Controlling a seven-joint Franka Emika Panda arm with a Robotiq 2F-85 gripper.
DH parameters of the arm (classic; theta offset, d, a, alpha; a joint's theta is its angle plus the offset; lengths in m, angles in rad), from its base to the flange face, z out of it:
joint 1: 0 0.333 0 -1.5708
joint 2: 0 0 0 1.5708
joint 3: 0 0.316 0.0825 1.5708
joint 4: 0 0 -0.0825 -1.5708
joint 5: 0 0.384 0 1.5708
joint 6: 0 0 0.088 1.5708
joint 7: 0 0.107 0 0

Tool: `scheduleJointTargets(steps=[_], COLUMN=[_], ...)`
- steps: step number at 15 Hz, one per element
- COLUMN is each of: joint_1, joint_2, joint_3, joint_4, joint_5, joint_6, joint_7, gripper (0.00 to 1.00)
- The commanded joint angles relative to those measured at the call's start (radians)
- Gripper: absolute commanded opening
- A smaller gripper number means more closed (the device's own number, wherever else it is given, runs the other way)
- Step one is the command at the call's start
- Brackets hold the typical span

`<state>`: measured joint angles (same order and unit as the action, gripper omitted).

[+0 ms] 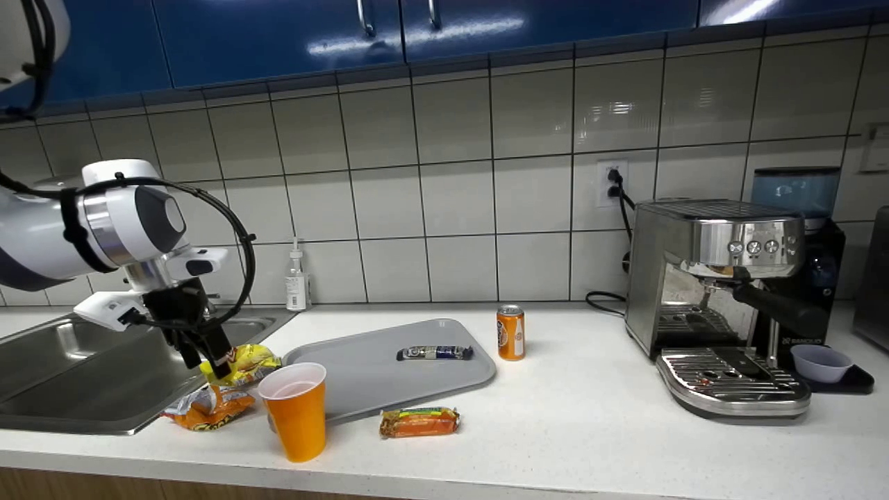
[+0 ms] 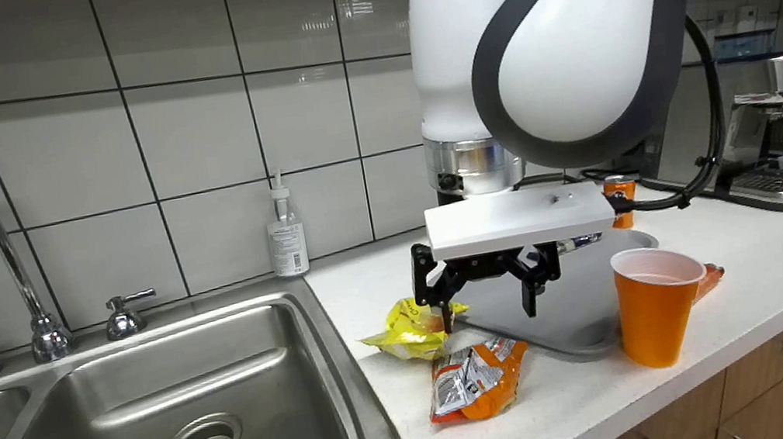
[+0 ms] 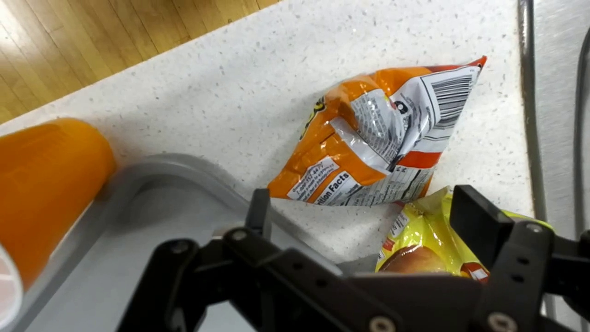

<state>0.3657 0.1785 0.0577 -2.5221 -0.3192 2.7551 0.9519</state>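
Observation:
My gripper point(image 3: 365, 207) stands open over the counter, and nothing is held between its fingers. Below it in the wrist view lie a yellow snack bag point(image 3: 415, 235), partly covered by the right-hand finger, and an orange snack bag point(image 3: 364, 138) just ahead of the fingertips. An exterior view has the gripper point(image 2: 489, 312) above the yellow bag point(image 2: 409, 330) and the orange bag point(image 2: 476, 383), close to the grey tray point(image 2: 572, 316). Whether a fingertip touches the yellow bag I cannot tell. An orange cup point(image 1: 298, 417) stands upright by the tray's near edge.
A steel sink point(image 2: 206, 390) borders the bags, with a soap bottle point(image 2: 287, 240) behind. A dark blue wrapped bar point(image 1: 434, 353) lies on the tray. Beyond it are an orange can point(image 1: 510, 333) and an espresso machine, and an orange wrapped bar point(image 1: 419, 422) lies in front of the tray.

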Motion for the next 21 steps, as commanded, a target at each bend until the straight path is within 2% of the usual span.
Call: scheduleJointTargets(steps=[1,9,21], joint_1=[0.019,0.061,0.100], joint_2=[0.040,0.110,0.172], joint_3=[-0.009,-0.044,-0.084], joint_4=[0.039,0.084,0.130], joint_5=[-0.054,-0.105,-0.088], joint_6=[-0.007,-0.011,-0.016], joint_7=[0.097,0.200,0.216], gripper=[1.00,1.00,1.00])
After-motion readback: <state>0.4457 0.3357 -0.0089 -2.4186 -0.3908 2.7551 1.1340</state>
